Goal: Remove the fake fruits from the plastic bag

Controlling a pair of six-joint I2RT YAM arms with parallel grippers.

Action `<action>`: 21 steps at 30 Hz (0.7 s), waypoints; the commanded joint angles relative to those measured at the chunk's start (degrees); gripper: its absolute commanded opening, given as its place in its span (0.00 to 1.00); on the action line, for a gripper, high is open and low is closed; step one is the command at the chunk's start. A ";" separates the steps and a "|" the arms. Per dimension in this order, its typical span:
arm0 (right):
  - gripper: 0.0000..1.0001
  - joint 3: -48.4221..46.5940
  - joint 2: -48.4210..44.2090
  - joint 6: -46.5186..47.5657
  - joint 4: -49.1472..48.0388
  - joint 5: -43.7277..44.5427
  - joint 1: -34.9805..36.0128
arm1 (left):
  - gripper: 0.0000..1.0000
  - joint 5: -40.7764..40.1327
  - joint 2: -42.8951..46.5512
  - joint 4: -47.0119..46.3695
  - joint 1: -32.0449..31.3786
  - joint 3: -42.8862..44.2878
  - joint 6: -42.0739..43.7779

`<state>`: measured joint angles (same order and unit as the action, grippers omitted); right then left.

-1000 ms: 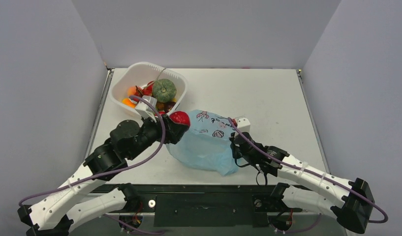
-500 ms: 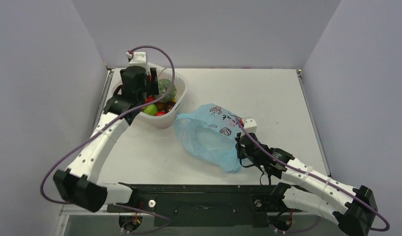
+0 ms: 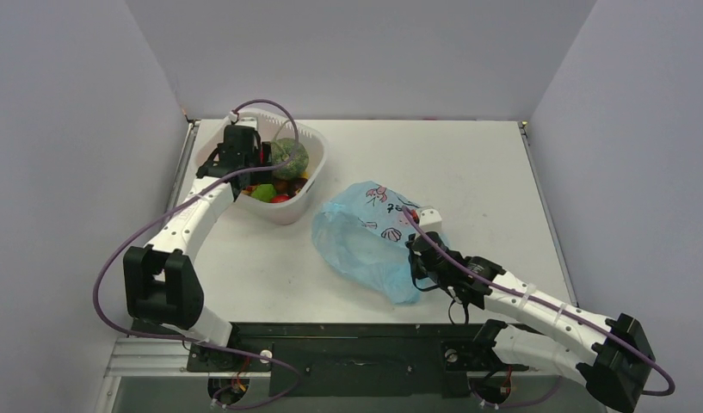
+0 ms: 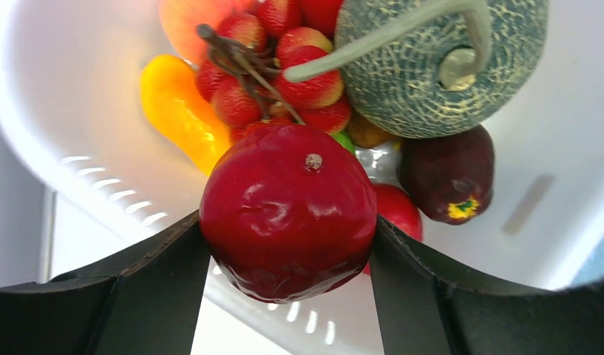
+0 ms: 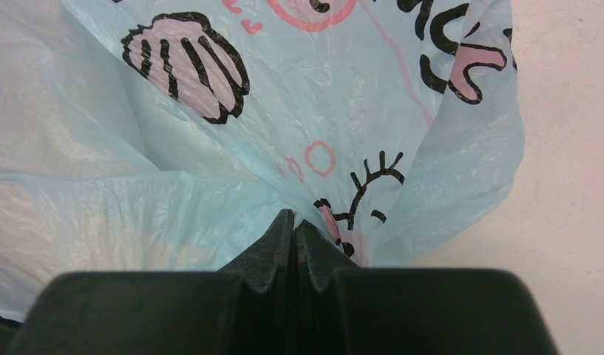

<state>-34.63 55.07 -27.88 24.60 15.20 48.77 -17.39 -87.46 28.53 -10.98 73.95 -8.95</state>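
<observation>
White tub [image 3: 283, 211] of fake fruits [image 4: 307, 65]; apple [image 4: 287, 214] overhead

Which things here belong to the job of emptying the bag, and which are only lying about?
Job: plastic bag, pinched by the right gripper; red apple in the left gripper; red berry bunch; yellow piece; green gourd; white tub holding the fruit.
Lying about: lime-green piece.
</observation>
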 commanded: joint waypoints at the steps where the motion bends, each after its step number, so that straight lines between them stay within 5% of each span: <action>1: 0.00 -0.88 -0.25 0.17 -1.64 -0.16 -0.17 | 0.31 5.86 -1.95 -0.35 -0.40 3.13 -1.33; 8: 0.00 -0.83 -1.40 0.06 -1.33 0.06 -0.17 | 0.75 7.45 -2.44 -0.36 -0.35 2.96 -1.16; 21: 0.00 -3.22 -1.43 -0.92 1.13 0.74 -0.17 | 0.87 9.27 1.54 -1.56 -0.41 1.07 -0.30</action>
<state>-34.81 54.85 -27.94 24.95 14.94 48.77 -9.54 -89.82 28.69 -11.44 74.08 -9.93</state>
